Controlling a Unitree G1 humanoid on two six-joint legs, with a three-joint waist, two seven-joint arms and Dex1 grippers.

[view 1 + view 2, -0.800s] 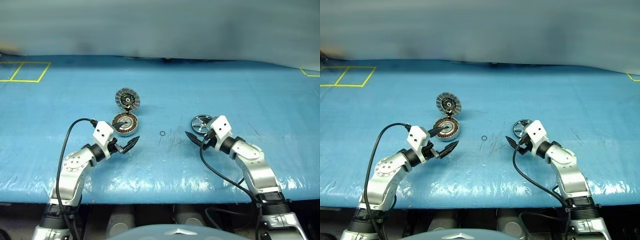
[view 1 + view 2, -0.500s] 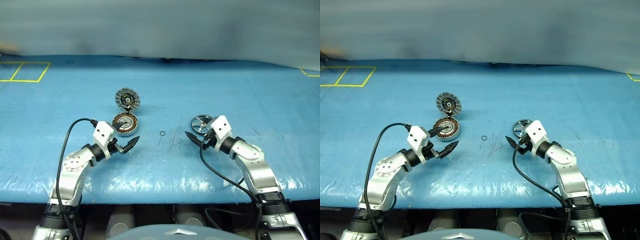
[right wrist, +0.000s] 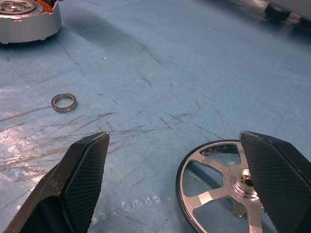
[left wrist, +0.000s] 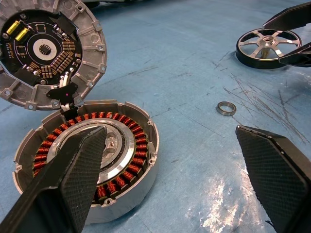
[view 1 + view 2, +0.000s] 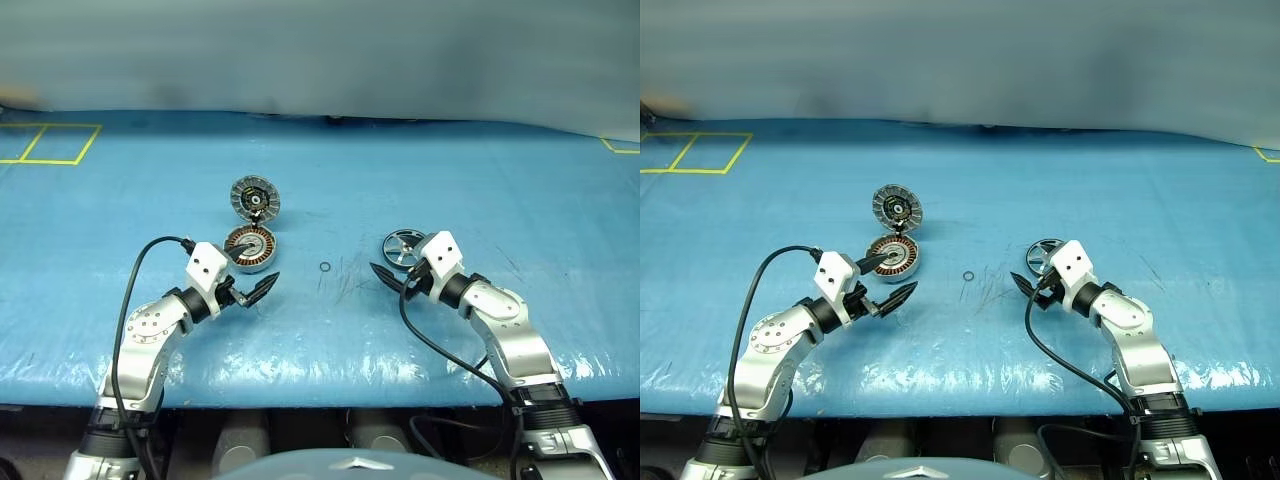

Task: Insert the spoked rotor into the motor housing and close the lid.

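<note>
Head views: I read the task as not yet begun. The spoked rotor (image 5: 403, 247) lies flat on the blue worktop (image 5: 450, 180), right of centre in the frame, well apart from the motor housing (image 5: 249, 248), which sits left of centre. The lid (image 5: 254, 197) stands swung back, just above the housing in the frame, joined at its edge, so the housing is open. A small metal ring (image 5: 325, 267) lies loose between the two. My right gripper (image 5: 392, 277) sits just beside the rotor with jaws spread and empty; my left gripper (image 5: 250, 275) sits at the housing, jaws likewise spread and holding nothing.

Left wrist view: the copper windings and silver hub of the housing are exposed at lower left, with no rotor seated. The lid's inner face shows at upper left. The rotor lies at upper right.

Right wrist view: the rotor rests at lower right, partly between the spread jaws but not pinched.

Remaining, in my judgement: grasp the rotor, carry it across, seat it over the hub, then fold the lid down.
</note>
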